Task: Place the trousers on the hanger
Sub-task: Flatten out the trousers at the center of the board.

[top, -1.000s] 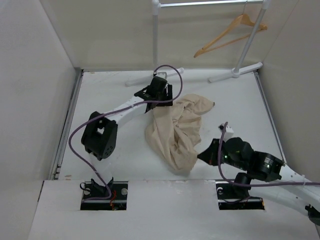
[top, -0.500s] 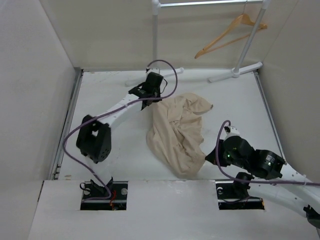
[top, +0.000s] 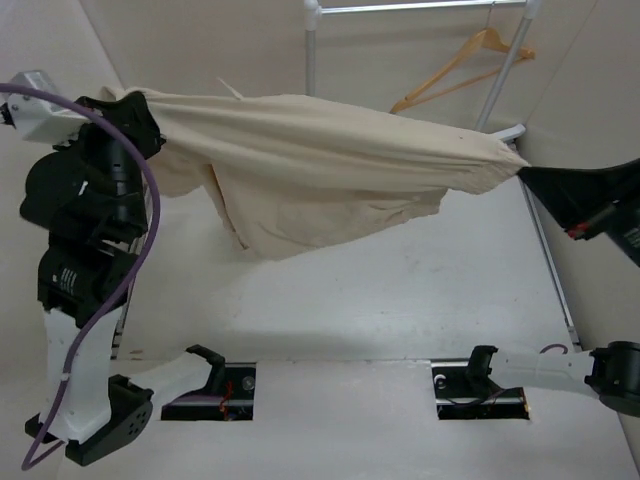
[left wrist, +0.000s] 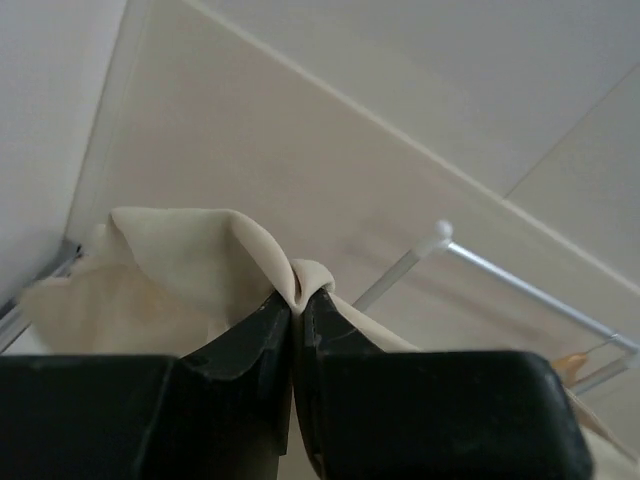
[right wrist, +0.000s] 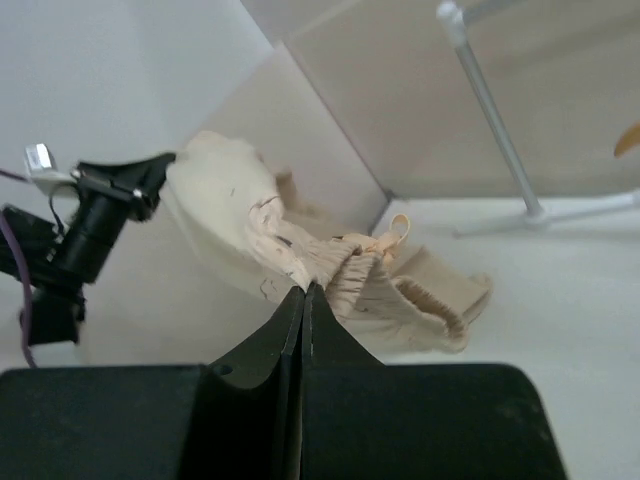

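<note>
Well, trousers (top: 320, 150): held clear of the table (top: 400, 300), stretched as one long sagging band between the two claws, with a loose fold hanging lowest left of the middle.
Left claw (left wrist: 297, 296): pressed together on a pinched fold of the beige cloth, high at the left side of the top view, near the left wall.
Right claw (right wrist: 304, 293): pressed together on the gathered elastic waist, at the right side of the top view.
Waist: its ruffled edge and a small loop of cord show just past the right claw's tips.
Hanger (top: 462, 66): hanging by its hook from the rail of the rack (top: 311, 60) at the back right, beyond the stretched cloth.
Rack: white, with upright poles standing at the far edge of the table.
</note>
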Available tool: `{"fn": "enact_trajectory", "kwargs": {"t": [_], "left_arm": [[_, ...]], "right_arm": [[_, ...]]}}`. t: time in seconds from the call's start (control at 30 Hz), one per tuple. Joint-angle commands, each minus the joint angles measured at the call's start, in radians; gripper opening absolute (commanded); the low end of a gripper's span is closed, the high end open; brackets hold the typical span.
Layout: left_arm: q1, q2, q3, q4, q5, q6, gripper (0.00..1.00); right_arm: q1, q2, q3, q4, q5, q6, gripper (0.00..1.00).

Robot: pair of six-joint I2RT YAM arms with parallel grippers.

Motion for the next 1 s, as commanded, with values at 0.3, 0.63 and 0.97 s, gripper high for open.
{"fn": "enact_trajectory", "kwargs": {"t": [0.3,0.63,0.97], "left_arm": [[-0.026,0.130,-0.289,0.135,0.077,0.044,0.12],[-0.077,0.794,-0.063,0.126,0.266,0.066,0.41],[-0.029,0.294,-0.713,0.112,0.154,-0.057,1.00]], "right_arm": [[-0.102,-0.057,-0.401,0.143,0.084,-0.039,0.00],[-0.811,-0.026,-0.950,0.247,-0.173,0.166,0.00],[-0.895,0.018,-1.218,0.401,-0.199,0.193,0.62]]}}
